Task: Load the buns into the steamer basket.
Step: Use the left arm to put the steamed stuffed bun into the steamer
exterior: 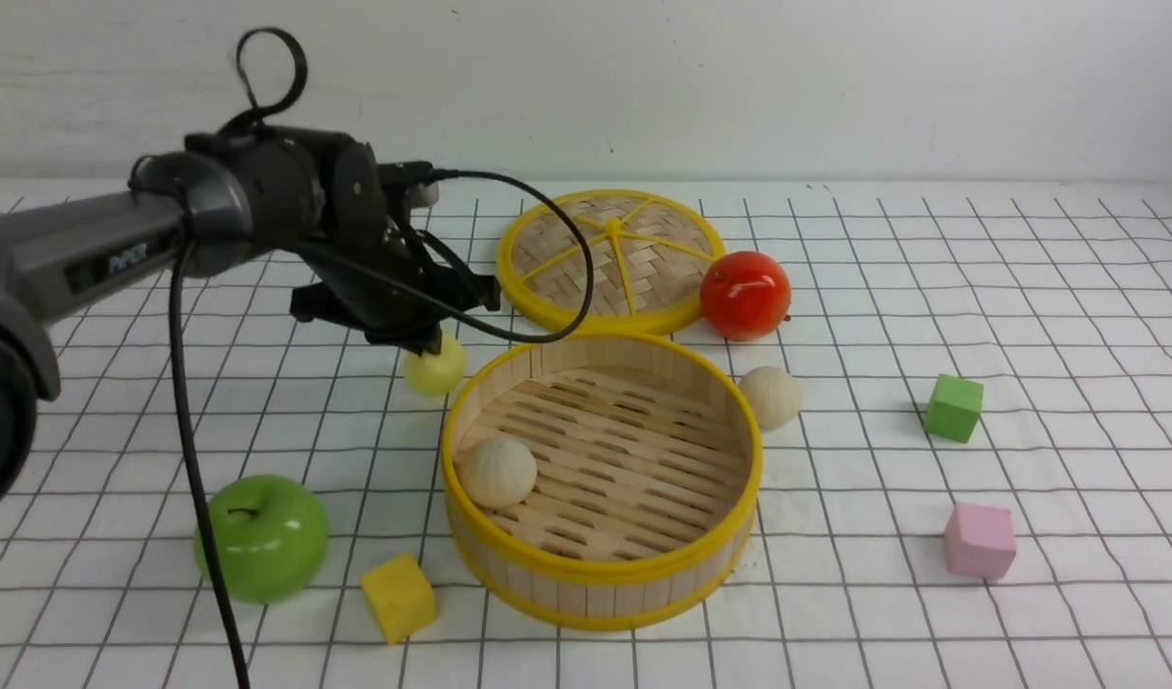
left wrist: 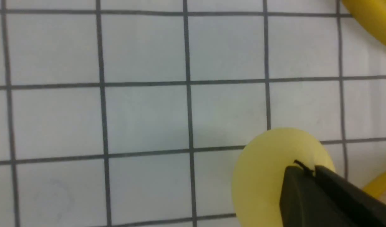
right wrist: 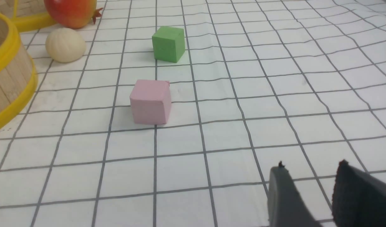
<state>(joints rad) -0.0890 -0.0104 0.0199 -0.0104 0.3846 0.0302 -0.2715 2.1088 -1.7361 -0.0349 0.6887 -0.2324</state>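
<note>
The left pincer [left wrist: 309, 168] is closed, its tips together against the top of the yellow bun [exterior: 434, 366], which it holds lifted above the cloth [exterior: 930, 574]. Just beside it, toward the right arm, stands the basket [exterior: 600, 574] with one white bun [exterior: 497, 471] inside. The other white bun [exterior: 769, 396] lies past the basket, on the side away from this pincer. The right pincer [right wrist: 311, 167] gapes open, nothing between its fingers.

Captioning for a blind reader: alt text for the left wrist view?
Dark jaws of the left gripper, closed together, overlap a pale yellow round bun above white gridded cloth; a yellow rim shows at the frame's edge.
</note>
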